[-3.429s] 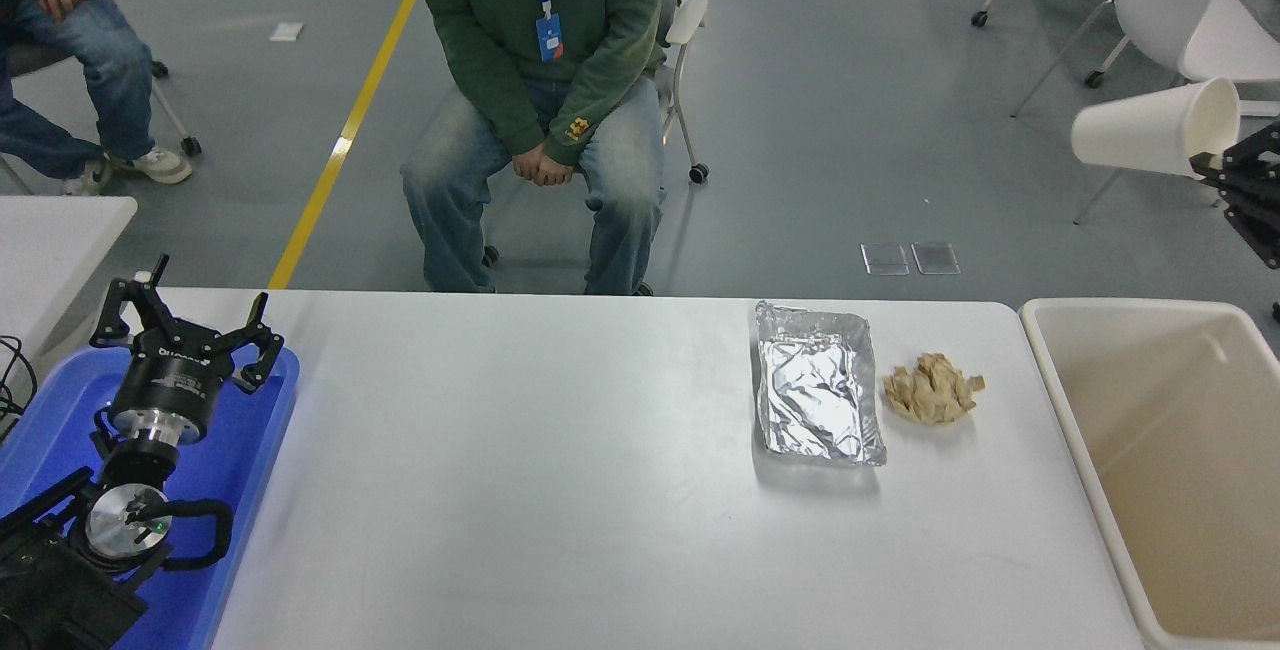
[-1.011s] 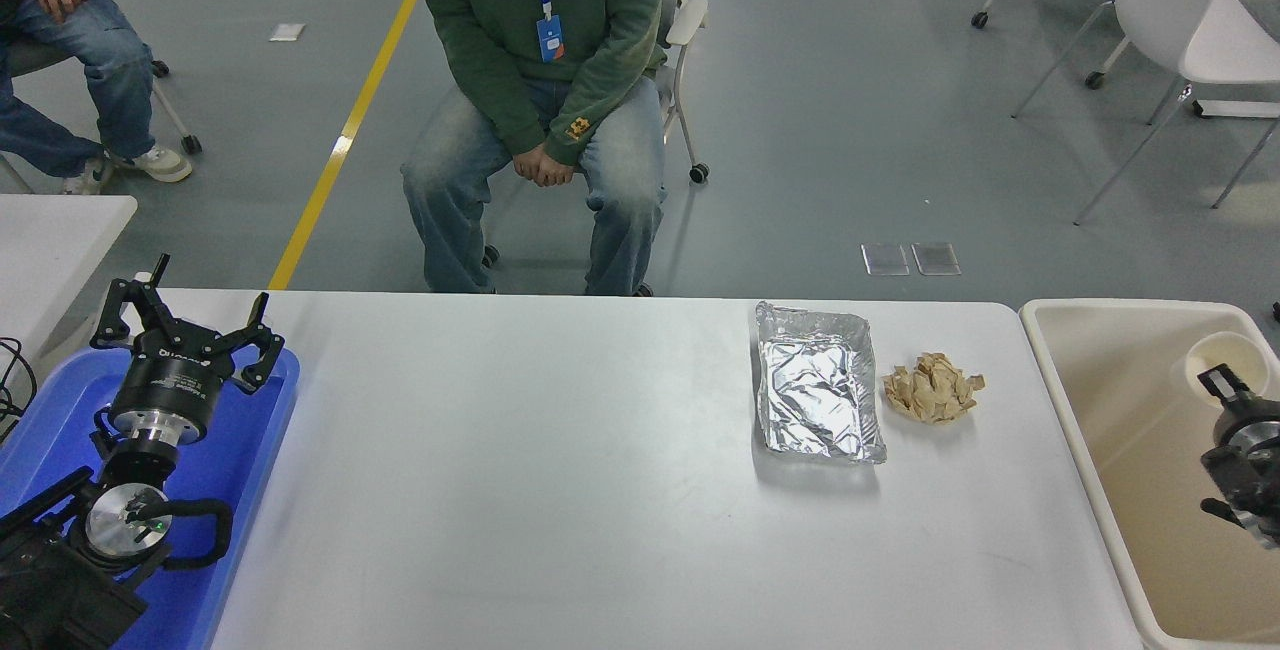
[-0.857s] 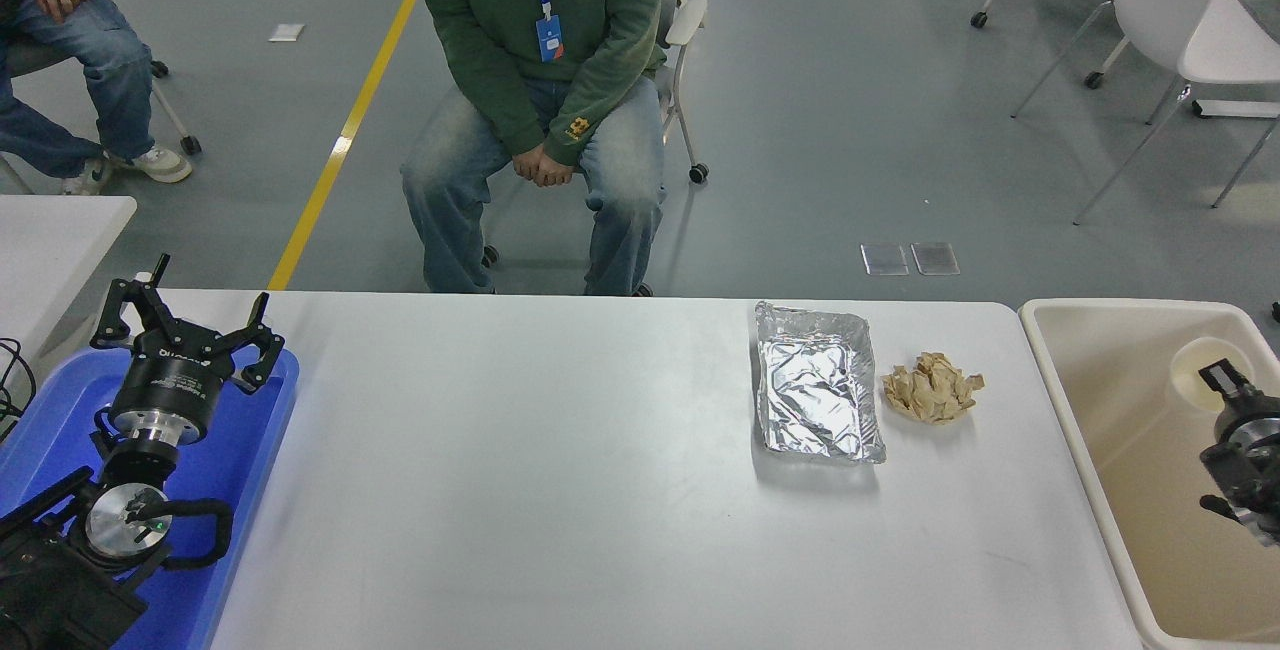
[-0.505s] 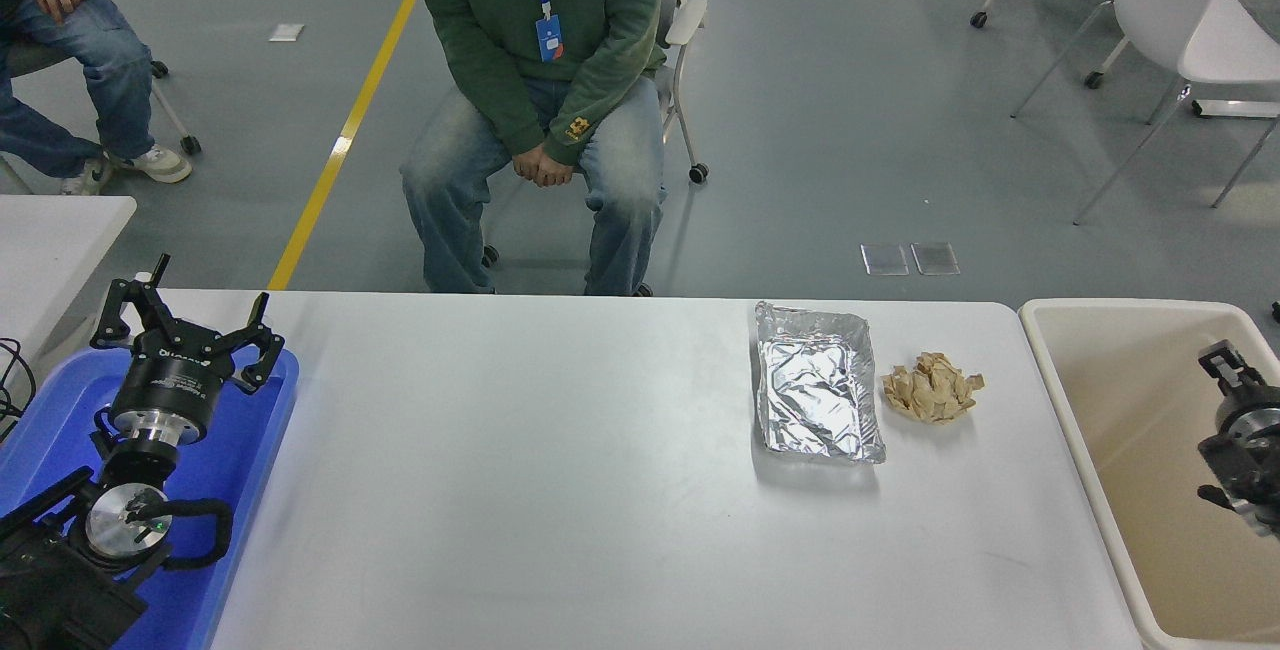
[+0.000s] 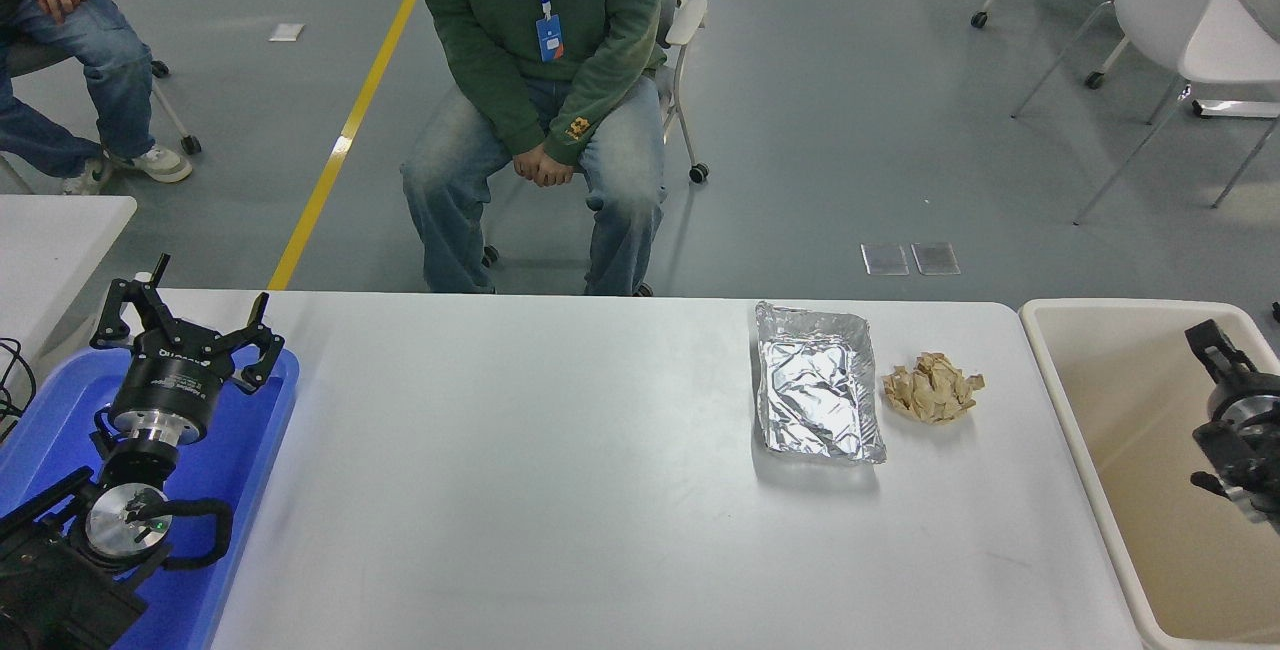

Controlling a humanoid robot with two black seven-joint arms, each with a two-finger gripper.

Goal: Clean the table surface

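Not yet finished, judging by what lies on the bench (image 5: 560,470). Stretching wide across the middle of the view, from the blue tray (image 5: 240,430) at the near left to the beige bin (image 5: 1120,306) just off the right end; mostly bare white, yet carrying two leftovers toward the far right. First, a crumpled foil tray (image 5: 818,385), lying flat and open side up. Second, a wad of brown paper (image 5: 932,388) just to the right of the foil, close beside it but seemingly not touching. Both near the bin end of the bench, so only a short carry away. On the right, over the bin and off the bench: right arm (image 5: 1235,430), with right jaws pointing toward the far side, gripping nothing that can be seen; whether spread or pressed together, cannot tell from this angle. At the near left, parked over the blue tray: left arm (image 5: 160,400), left jaws spread wide and holding nothing. Beyond the far edge, a seated person (image 5: 540,80), hands folded in the lap, taking no part. Left to do, by this reading: lift the paper wad and the foil tray in turn and drop each into the bin. Likely easiest to start with the wad, nearest the bin; likely trickier with the foil, thin, springy and prone to buckling under a pinch. No spills or stains to be made out on the rest of the bench, so probably no wiping needed afterward.
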